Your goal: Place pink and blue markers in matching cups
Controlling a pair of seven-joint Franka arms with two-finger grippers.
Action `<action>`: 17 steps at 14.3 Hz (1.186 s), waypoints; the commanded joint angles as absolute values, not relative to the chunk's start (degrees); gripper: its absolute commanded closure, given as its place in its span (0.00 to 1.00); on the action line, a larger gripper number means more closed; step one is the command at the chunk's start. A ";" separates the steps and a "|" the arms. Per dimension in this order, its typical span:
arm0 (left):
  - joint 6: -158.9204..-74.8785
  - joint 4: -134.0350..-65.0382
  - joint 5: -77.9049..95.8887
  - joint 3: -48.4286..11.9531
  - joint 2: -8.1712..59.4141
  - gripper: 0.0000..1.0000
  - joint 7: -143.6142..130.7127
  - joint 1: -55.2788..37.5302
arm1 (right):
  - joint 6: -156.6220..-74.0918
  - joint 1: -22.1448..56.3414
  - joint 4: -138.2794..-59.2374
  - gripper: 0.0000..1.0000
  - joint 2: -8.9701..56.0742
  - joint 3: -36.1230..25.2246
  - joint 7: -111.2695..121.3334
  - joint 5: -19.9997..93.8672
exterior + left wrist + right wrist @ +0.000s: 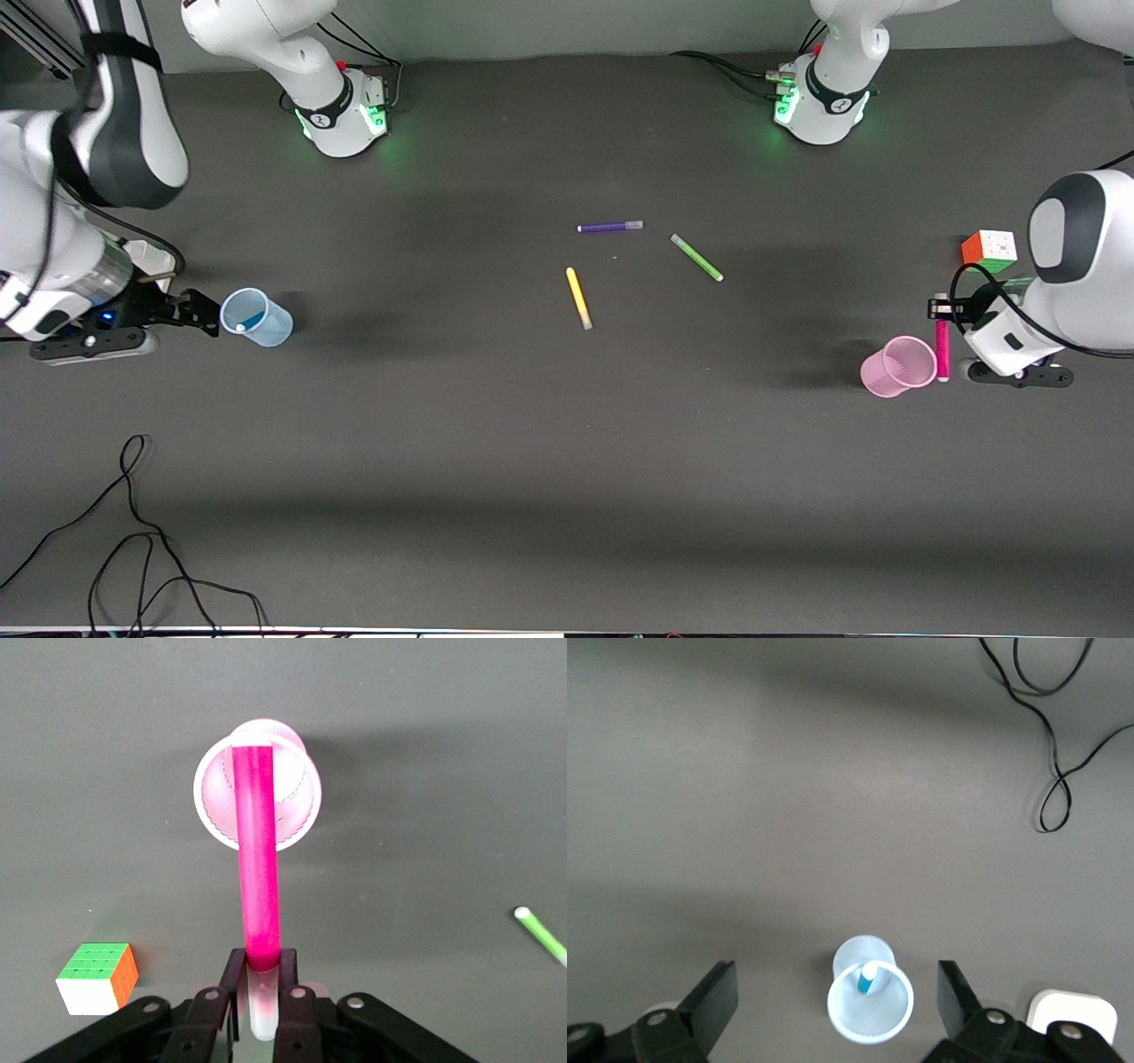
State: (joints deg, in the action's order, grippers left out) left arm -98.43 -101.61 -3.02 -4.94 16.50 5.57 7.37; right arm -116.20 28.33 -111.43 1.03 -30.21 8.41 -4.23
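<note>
My left gripper (941, 307) is shut on the pale cap end of the pink marker (942, 350) and holds it upright by the pink ribbed cup (897, 366). In the left wrist view the gripper (263, 961) holds the marker (257, 859) with its magenta end over the cup's mouth (297, 806). The pale blue cup (257, 317) stands at the right arm's end with the blue marker (243, 325) inside it. My right gripper (193, 312) is open and empty above that cup. In the right wrist view the cup (870, 1010) and marker (869, 976) lie between the fingers of the gripper (835, 983).
A purple pen (609, 227), a green pen (696, 257) and a yellow pen (578, 298) lie mid-table. A colour cube (990, 251) sits by the left arm, farther from the front camera than the pink cup. A black cable (133, 532) lies near the front edge.
</note>
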 commanded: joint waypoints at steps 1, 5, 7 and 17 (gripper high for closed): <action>-96.25 -100.29 -4.21 -5.54 20.29 1.00 5.89 6.94 | -106.73 30.32 -104.26 0.00 -0.43 -30.50 5.29 -0.90; -89.75 -93.01 -7.11 -5.54 27.49 1.00 5.80 6.86 | -94.42 31.72 -97.22 0.00 -0.88 -30.23 1.24 1.93; -88.77 -91.41 -8.78 -5.54 29.96 1.00 5.45 6.33 | -91.59 31.91 -95.19 0.00 -1.49 -29.62 1.14 1.85; -87.54 -90.88 -11.42 -5.71 33.48 0.67 5.36 5.98 | -92.90 9.77 -97.56 0.00 -3.70 -6.44 -1.14 1.24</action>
